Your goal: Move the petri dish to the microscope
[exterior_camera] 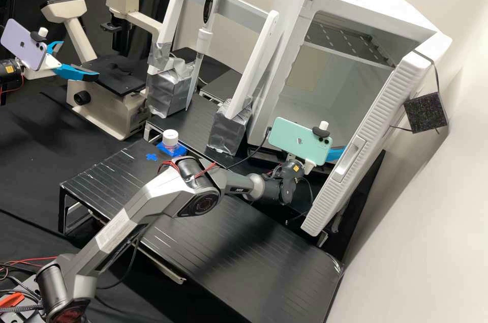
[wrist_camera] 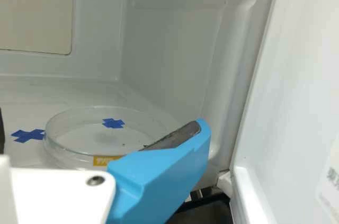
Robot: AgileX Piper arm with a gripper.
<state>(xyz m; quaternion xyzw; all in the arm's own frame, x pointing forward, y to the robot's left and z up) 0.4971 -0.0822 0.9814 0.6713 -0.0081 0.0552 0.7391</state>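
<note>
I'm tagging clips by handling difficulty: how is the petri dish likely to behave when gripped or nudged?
The petri dish looks stiff, its clear wall keeping a round outline. That smooth wall could prove slippery to grip. Lying flat and wide for its height, it would more likely slide than tip if pushed.

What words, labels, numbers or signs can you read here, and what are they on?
None reads surely:
Petri dish, yellow label: print too small.
White door, printed label: too small, partly cut off.
Grey arm, white label: too small.
White bottle cap: faint marks, too small.
Blue cross beside the dish: a sign without words.
</note>
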